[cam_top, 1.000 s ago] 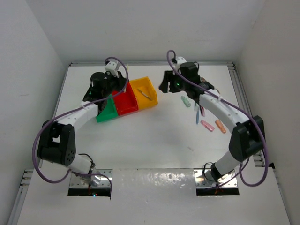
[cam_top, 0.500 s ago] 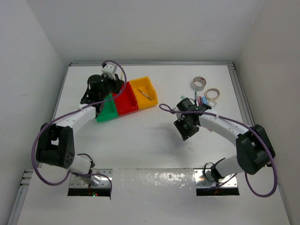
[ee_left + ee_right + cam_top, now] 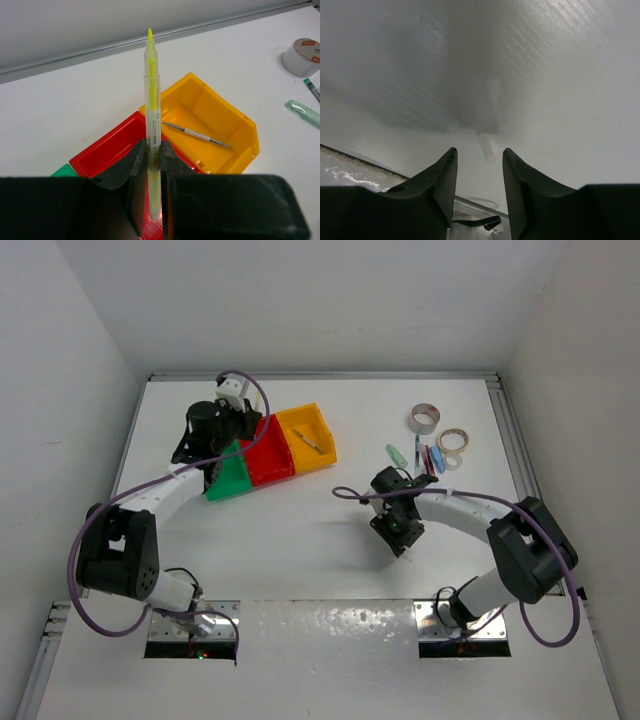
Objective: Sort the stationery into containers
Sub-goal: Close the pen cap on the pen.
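Note:
My left gripper [image 3: 153, 145] is shut on an upright yellow highlighter [image 3: 151, 95], held over the red bin [image 3: 107, 147] of the containers. The green bin [image 3: 232, 480], red bin [image 3: 270, 462] and yellow bin [image 3: 310, 432] stand joined in a row at the back left. A thin pen [image 3: 197, 134] lies in the yellow bin [image 3: 220, 117]. My right gripper [image 3: 479, 151] is open and points down at the table's front, right of the middle. A small clear stick [image 3: 486, 148] lies on the table just beyond its fingertips, with nothing between the jaws.
At the back right lie a grey-white tape roll [image 3: 424, 420], a tan tape roll [image 3: 453, 440], a pale-green stick [image 3: 397, 455] and thin pens [image 3: 428, 458]. The left wrist view also shows the grey-white roll [image 3: 301, 50] and pale-green stick [image 3: 304, 112]. White walls enclose the table.
My right arm swung from the back middle, beside the yellow bin, to the table's front, right of the middle, and its jaws narrowed. The tape rolls came into view. The left arm barely moved.

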`<state>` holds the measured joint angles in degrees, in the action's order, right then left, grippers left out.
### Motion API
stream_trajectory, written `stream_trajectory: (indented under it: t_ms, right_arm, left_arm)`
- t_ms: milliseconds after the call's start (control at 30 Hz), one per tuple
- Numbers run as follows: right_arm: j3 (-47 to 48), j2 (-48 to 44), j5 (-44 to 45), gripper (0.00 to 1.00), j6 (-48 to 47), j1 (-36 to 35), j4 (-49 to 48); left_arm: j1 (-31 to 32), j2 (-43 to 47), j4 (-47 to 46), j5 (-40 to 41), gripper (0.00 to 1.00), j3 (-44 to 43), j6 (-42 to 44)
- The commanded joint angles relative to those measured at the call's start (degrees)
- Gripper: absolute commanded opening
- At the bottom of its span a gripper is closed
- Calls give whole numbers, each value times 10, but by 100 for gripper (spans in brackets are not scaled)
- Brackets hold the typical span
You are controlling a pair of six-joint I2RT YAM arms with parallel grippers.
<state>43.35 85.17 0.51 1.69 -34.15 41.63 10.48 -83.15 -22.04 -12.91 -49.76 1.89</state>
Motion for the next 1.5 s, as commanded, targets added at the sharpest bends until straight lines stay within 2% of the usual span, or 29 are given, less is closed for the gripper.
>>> stream_trajectory:
  t_ms: [0, 500, 733, 833, 867, 967, 1000, 1200, 1300, 1367, 1467]
  right_arm:
    - [11, 23, 14, 41, -7, -8, -11]
    - [27, 71, 33, 37, -13, -17, 31]
    - [19, 93, 43, 35, -13, -16, 6]
    - [5, 89, 40, 29, -13, -15, -23]
    - [2, 86, 40, 22, -13, -15, -32]
    - [-4, 80, 40, 10, -13, -15, -44]
    - [-5, 74, 41, 1, -13, -15, -45]
    - [29, 23, 38, 0, 5, 4, -48]
    - [83, -10, -2, 0, 45, 37, -86]
    - [124, -34, -52, 0, 87, 60, -165]
    - [160, -33, -82, 0, 156, 86, -275]
  left_arm:
    - [-5, 24, -31, 3, 0, 0, 9]
    - [-5, 26, -34, 14, 0, -1, 9]
    - [-5, 26, -34, 17, 0, -4, 14]
    - [-5, 26, -30, 17, 0, -7, 16]
    - [-5, 26, -29, 18, 0, -7, 17]
    - [-5, 26, -26, 20, 0, -10, 19]
    - [-5, 25, -24, 19, 0, -11, 19]
    - [2, 22, -15, 10, 0, -18, 21]
    - [8, 20, -13, -5, 0, -19, 21]
    - [12, 19, -10, -29, 0, -23, 25]
    - [17, 19, -8, -65, 0, -29, 34]
